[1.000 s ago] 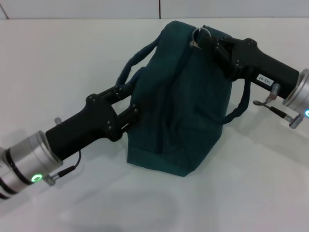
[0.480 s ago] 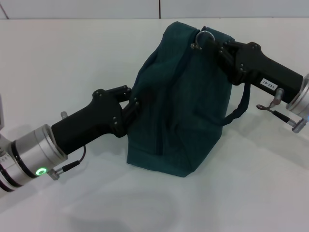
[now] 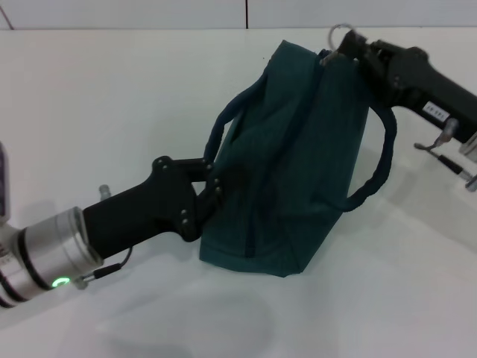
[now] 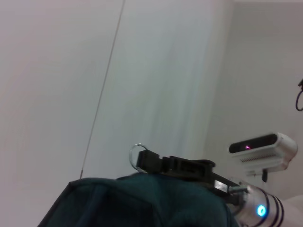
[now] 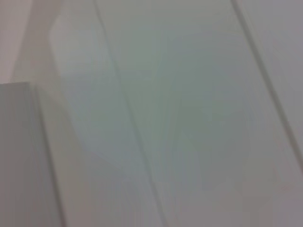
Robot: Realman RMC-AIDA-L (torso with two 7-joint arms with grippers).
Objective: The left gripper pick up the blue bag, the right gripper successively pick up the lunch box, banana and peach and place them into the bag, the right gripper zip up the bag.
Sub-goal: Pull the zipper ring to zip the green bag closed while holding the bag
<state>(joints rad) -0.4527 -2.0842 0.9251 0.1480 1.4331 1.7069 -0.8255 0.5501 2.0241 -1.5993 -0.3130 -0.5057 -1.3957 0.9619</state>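
Zipping stage, by look of it: keep pull steady along zip line, left side bracing.

Blue bag (image 3: 298, 164) stands on worktop (image 3: 112, 97).

Right pincer (image 3: 344, 51) clenched on zip pull ring (image 3: 340, 31) at bag's top far corner.

Left pincer (image 3: 212, 186) clamps bag's near-left side fabric.
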